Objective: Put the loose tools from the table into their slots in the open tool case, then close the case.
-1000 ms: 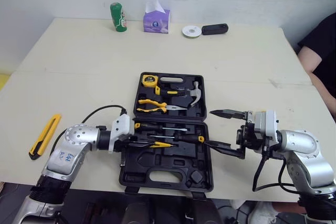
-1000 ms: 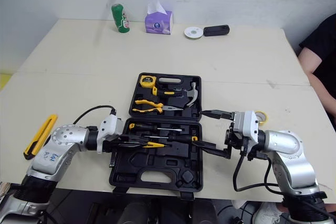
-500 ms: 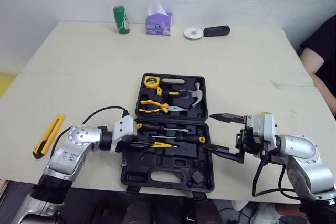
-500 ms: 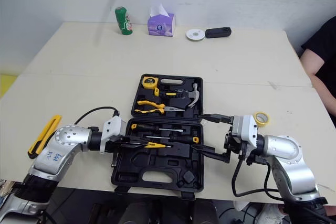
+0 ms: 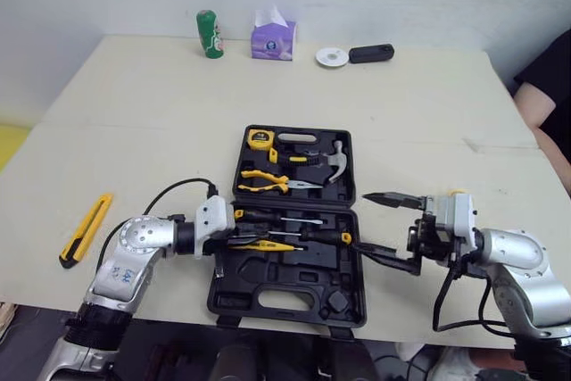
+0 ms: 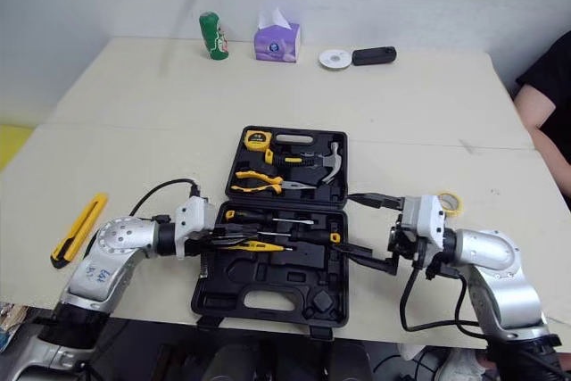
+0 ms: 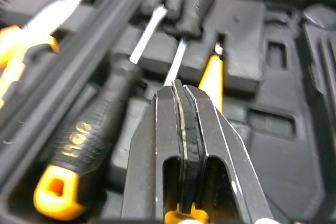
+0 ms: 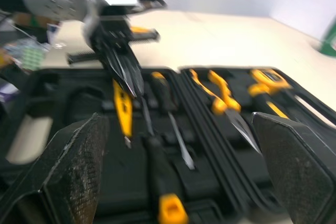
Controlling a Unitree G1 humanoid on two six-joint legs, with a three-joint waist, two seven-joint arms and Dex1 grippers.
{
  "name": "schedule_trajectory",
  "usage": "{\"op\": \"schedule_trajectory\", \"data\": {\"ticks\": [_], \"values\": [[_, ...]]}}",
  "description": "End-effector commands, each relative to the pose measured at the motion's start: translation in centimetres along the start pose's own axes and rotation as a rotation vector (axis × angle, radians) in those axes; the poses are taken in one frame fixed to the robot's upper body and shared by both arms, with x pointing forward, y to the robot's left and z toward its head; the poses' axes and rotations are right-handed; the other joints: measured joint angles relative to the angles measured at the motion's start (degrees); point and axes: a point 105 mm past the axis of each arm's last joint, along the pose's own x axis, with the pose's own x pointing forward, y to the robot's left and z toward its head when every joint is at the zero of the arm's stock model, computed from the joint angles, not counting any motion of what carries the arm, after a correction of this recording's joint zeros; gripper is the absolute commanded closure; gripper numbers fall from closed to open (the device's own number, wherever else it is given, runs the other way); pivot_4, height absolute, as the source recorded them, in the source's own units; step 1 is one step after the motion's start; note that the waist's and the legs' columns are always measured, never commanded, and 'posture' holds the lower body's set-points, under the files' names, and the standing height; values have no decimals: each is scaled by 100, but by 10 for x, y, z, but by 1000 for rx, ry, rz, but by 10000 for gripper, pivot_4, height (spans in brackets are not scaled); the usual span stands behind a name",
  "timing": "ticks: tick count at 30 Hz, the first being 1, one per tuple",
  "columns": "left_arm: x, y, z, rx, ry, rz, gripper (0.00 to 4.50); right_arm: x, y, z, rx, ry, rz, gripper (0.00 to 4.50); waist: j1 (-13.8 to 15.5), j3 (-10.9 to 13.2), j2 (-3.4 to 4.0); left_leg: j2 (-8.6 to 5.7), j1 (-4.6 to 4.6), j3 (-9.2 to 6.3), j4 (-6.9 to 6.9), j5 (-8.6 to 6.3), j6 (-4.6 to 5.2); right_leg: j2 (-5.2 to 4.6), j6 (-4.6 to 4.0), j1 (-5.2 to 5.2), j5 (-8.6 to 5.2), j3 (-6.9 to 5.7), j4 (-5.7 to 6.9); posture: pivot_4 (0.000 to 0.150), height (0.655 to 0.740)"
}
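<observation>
utility knife [image 5: 86, 230] on bare table [image 5: 134, 131], open all round. closed left pincer [image 5: 257, 240] sits over the screwdriver row [image 5: 290, 220] of the tool case [image 5: 353, 305]; spread right pincer [image 5: 363, 223] blocks its right edge. lower slots [image 5: 268, 272] look free, I think.

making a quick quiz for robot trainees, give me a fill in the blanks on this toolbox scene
1. The yellow utility knife lies on the table, on the robot's ___ of the tool case.
2. The right gripper has its jaws ___ beside the case.
3. The left gripper has its jaws ___ above the screwdrivers.
4. The can near the tissue box is ___ in colour.
Missing words: left; open; shut; green.
</observation>
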Motion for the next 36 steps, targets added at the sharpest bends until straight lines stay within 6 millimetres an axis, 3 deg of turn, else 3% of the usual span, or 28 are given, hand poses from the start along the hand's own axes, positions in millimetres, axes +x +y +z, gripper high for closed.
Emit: {"op": "schedule_trajectory", "data": {"ticks": [1,3,5,9,11,13,17,21,24,30,36], "values": [[-35,7,17,46,-48,52,38486,-27,-17,4,-99,31,-83,0,-47,0,0,0,-1,0,0,0,0,0,0,0,0,-1,0,1500,7400],[-55,12,16,49,-27,109,32231,-41,-22,0,-143,75,-109,0,-66,1,1,0,0,2,-1,0,0,0,0,0,0,0,-1,1500,7400],[-77,20,11,36,-1,200,22991,-57,-28,-5,-182,114,-148,0,-69,2,1,0,3,3,-1,0,0,0,0,2,0,1,-2,1500,7400],[-146,39,-9,30,105,498,5377,-111,-49,-15,-264,208,-361,0,-61,3,1,0,7,3,-5,0,0,0,-1,3,0,1,-2,1500,7400],[-179,46,-13,31,91,696,634,-137,-57,-18,-235,191,-519,0,-61,4,-1,0,7,3,-10,-1,-1,0,-1,1,-1,1,-7,1500,7400],[-198,44,-18,29,97,792,634,-153,-58,-24,-215,202,-592,0,-63,5,-2,1,7,3,-12,-4,-3,-1,-1,1,-1,2,-9,1500,7400],[-270,28,-34,-29,103,1176,634,-209,-52,-40,-205,322,-823,0,-66,4,-2,1,10,3,-18,-16,-9,-3,-2,0,-1,6,-12,1500,7400],[-346,-7,-57,-136,155,1529,634,-271,-30,-54,-164,457,-1073,0,-68,6,-4,3,10,4,-24,-24,-18,-3,-7,-4,-4,5,-15,1500,7400],[-386,-31,-68,-192,181,1724,634,-308,-10,-60,-130,559,-1207,0,-71,5,-3,2,18,11,-24,-47,-22,-6,-6,0,-4,12,-17,1500,7400],[-415,-60,-85,-287,229,1908,634,-332,4,-60,-127,588,-1337,0,-102,2,-5,4,26,11,-34,-51,-27,-7,-10,-1,-6,19,-16,1500,7400],[-405,-55,-90,-316,177,1866,634,-318,2,-69,-120,570,-1294,0,-196,-2,-9,4,33,11,-65,-41,-44,-6,-17,-4,-9,16,-16,1500,7400]]}}
